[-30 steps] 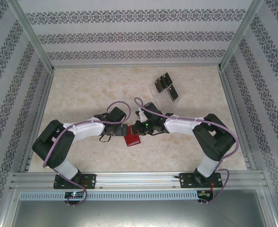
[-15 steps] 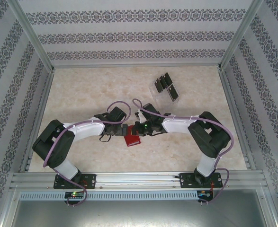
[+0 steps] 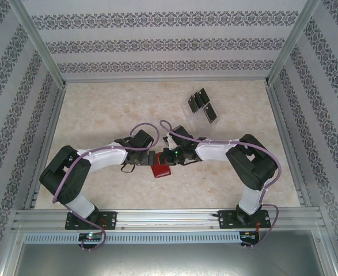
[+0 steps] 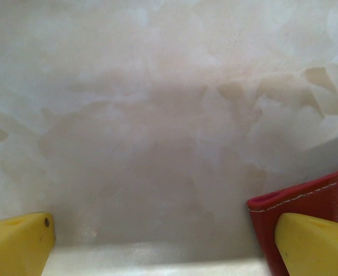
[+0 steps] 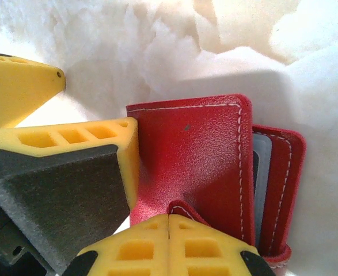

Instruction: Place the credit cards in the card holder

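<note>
A lab booth: aluminium frame (image 3: 169, 218), wallpapered panels (image 3: 169, 43).

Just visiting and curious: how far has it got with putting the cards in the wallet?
Nothing looks done yet: the black cards sit in the clear stand. In hand: right jaws shut on an edge of the red wallet, left jaws open beside it. Left: moving every card across.

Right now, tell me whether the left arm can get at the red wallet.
Probably yes. The left gripper is open, with one finger at the red wallet's edge. The right gripper, shut on a different edge, leaves that side free.
</note>
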### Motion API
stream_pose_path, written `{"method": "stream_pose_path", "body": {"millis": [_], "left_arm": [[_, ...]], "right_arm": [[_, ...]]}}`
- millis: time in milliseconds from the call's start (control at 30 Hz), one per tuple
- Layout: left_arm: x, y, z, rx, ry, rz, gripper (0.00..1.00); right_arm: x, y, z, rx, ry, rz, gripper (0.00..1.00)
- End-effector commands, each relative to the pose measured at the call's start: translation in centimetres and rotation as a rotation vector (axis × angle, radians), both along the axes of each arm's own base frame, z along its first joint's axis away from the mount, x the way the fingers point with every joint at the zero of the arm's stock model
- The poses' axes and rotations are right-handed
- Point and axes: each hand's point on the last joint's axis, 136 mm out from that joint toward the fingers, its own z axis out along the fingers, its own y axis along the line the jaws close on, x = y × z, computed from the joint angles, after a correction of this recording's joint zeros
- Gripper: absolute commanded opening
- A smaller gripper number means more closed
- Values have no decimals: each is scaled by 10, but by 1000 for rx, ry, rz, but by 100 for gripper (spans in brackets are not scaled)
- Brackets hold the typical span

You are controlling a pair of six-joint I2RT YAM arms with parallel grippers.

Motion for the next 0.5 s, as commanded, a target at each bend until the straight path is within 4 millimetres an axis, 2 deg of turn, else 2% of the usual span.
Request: {"method": "stream_pose_path", "body": {"millis": [0, 167, 267, 400, 467], "left_arm": [[-17, -24, -29, -57, 86, -117, 100], [-17, -25, -29, -61, 88, -119, 100], [-17, -25, -29, -57, 89, -122, 100], [-16, -26, -28, -56, 87, -124, 100], [-14, -26, -26, -55, 83, -123, 100]], "right_arm": [[-13, -19, -42, -144, 51, -12, 0], [-19, -32, -61, -209, 80, -29, 0], [-20, -28, -57, -184, 77, -27, 0], [-10, -12, -25, -109, 34, 0, 23], [-1, -1, 1, -60, -2, 13, 36]]}}
